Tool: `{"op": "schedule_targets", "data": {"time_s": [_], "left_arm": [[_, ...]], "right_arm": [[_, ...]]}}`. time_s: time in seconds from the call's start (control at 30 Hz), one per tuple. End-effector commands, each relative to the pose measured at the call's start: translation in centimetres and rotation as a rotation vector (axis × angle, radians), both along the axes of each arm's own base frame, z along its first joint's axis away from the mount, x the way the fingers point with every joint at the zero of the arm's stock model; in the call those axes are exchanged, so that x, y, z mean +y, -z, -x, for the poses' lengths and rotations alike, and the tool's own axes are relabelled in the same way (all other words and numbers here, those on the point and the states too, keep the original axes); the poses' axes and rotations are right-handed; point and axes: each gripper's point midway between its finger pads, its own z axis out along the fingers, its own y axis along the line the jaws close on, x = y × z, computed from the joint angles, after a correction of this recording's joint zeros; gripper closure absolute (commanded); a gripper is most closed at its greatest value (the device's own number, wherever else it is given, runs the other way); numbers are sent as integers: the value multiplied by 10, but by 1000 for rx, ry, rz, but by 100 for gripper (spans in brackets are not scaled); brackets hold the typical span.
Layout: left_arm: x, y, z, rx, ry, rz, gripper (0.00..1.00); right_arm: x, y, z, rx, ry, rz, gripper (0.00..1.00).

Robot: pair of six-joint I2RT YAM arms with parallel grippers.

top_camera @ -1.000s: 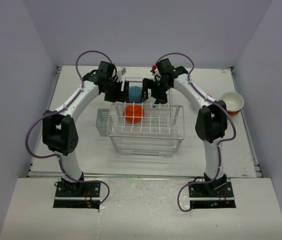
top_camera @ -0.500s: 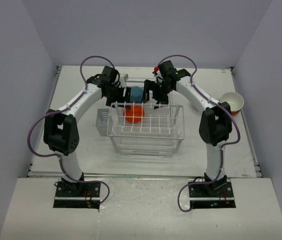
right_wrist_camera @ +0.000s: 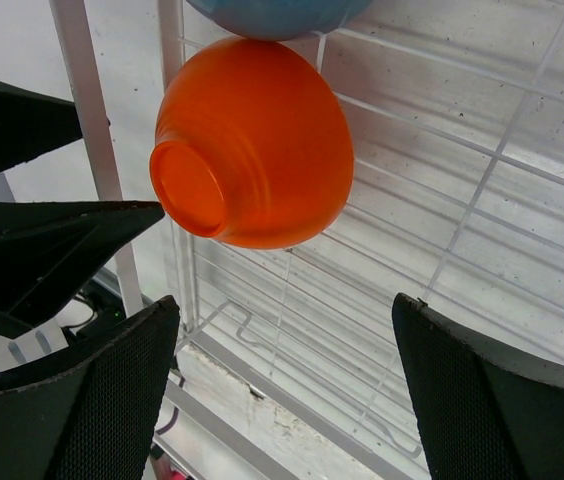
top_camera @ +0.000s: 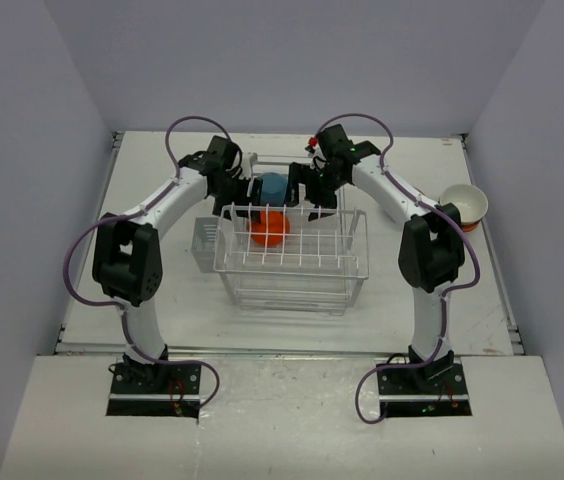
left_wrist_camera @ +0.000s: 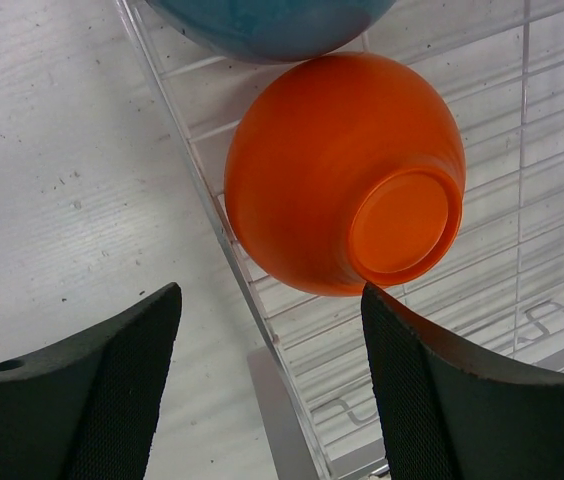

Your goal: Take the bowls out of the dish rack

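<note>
since the glossy orange round bowl (left_wrist_camera: pixel 332 170) is leaning sideways in the white wire dish rack (top_camera: pixel 294 272), the left jaws and right jaws are hovering released, likely lining up a grasp.

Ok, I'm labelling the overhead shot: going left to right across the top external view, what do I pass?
Cutlery cup, left gripper, blue bowl, right gripper, cream bowl.
</note>
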Motion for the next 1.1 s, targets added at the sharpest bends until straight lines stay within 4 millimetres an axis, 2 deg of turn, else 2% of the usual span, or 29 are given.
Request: {"op": "schedule_targets", "data": {"time_s": [0.0, 0.37, 0.53, 0.7, 1.07], "left_arm": [[-10, -11, -7, -33, 8, 45, 27], [-11, -30, -9, -76, 15, 59, 27], [-20, -34, -13, -71, 23, 97, 27], [-15, -43, -15, -101, 20, 81, 27], [-16, -14, -20, -55, 6, 62, 27]], "right_arm": [[3, -28, 0, -57, 0, -51, 13], [2, -23, 2, -49, 3, -38, 13], [0, -24, 3, -50, 4, -39, 12], [-2, -20, 5, -44, 3, -26, 13], [-3, -26, 2, -60, 21, -18, 13]]}}
